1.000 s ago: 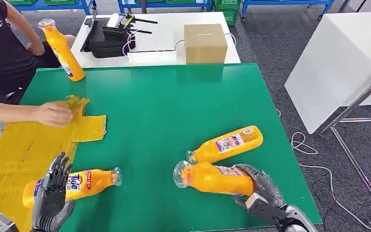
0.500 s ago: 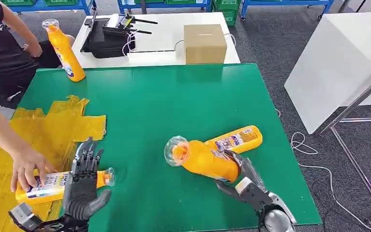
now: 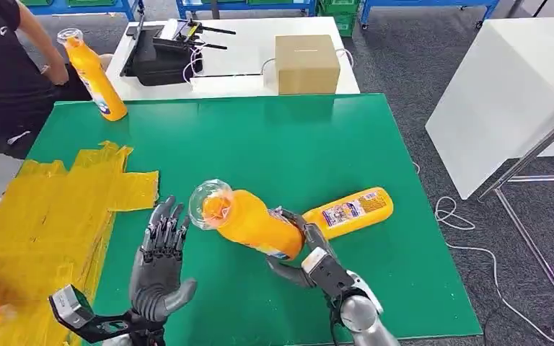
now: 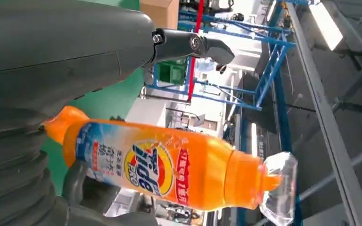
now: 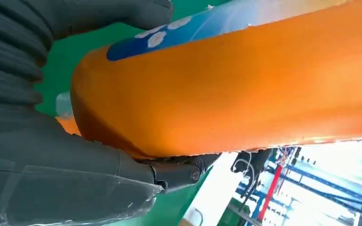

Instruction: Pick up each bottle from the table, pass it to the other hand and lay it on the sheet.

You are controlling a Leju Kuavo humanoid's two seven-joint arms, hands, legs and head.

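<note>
We see the right hand [image 3: 299,249] gripping a bottle [image 3: 249,220] by its base, lifted above the green table [image 3: 274,144], cap end tilted toward the left hand [image 3: 160,267] — which is empty, fingers spread. A second bottle [image 3: 348,209] lies just behind; the yellow sheet [image 3: 43,216] sits far left.

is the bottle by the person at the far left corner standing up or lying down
Standing, leaning a little. The far bottle has its base on the green table and its clear cap on top, by the person.
</note>
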